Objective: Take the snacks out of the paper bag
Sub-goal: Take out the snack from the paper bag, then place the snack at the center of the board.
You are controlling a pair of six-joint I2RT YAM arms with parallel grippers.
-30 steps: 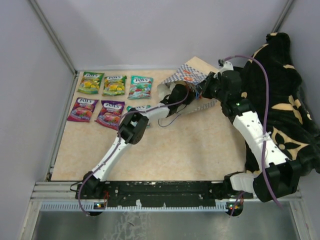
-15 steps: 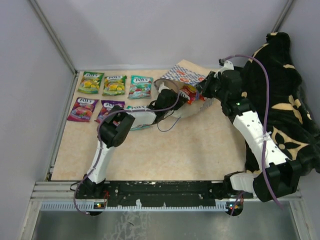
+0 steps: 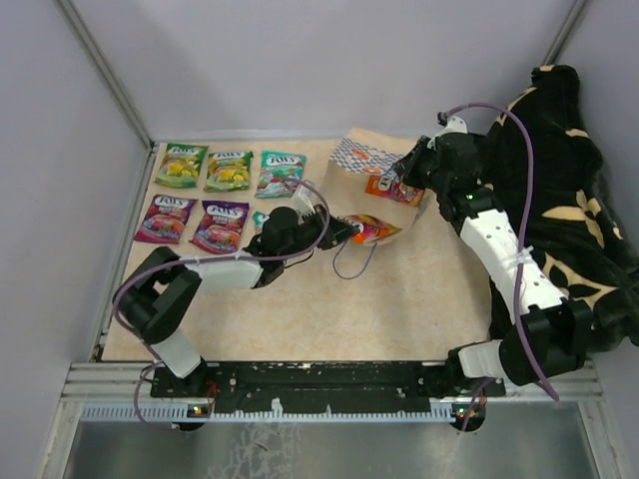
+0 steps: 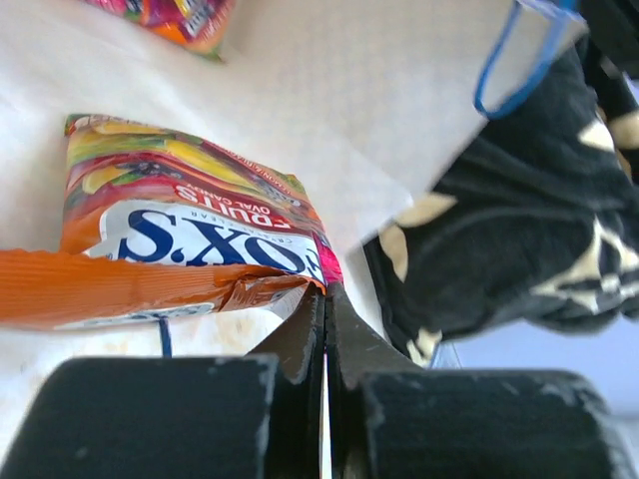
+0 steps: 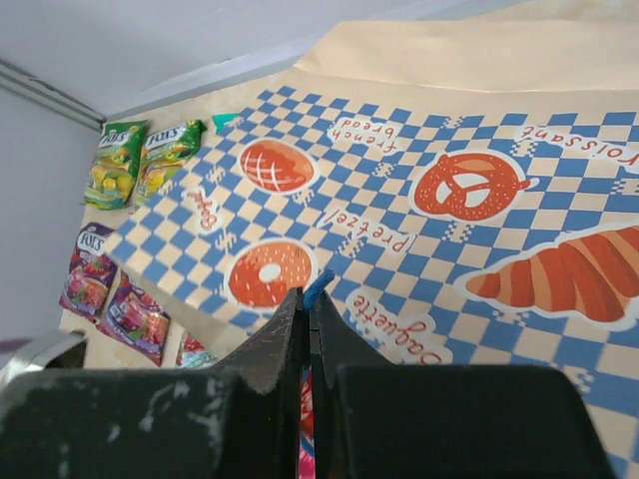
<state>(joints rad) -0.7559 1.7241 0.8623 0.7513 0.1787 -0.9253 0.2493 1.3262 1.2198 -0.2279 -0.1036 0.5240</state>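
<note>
The paper bag (image 3: 367, 158) is held tilted up off the table, its checkered side (image 5: 449, 230) filling the right wrist view. My right gripper (image 3: 407, 178) (image 5: 310, 297) is shut on its blue cord handle (image 5: 318, 286). My left gripper (image 3: 337, 232) (image 4: 324, 294) is shut on the corner of a red-orange snack packet (image 3: 369, 231) (image 4: 190, 225), which lies just outside the bag's mouth. Another red packet (image 3: 394, 190) shows at the bag's edge. Several snacks lie in two rows at the far left: green (image 3: 181, 165), yellow-green (image 3: 229, 170), teal (image 3: 282, 173), pink-purple (image 3: 167, 218) and purple (image 3: 221, 227).
A black-and-tan blanket (image 3: 564, 170) (image 4: 519, 249) is heaped along the right side, behind my right arm. Grey walls close in the table at the back and left. My left arm lies folded low over the table's left half.
My left gripper has drawn back out of the bag toward the near left, bringing the red-orange packet with it. The right gripper has stayed nearly still, holding up the bag.
</note>
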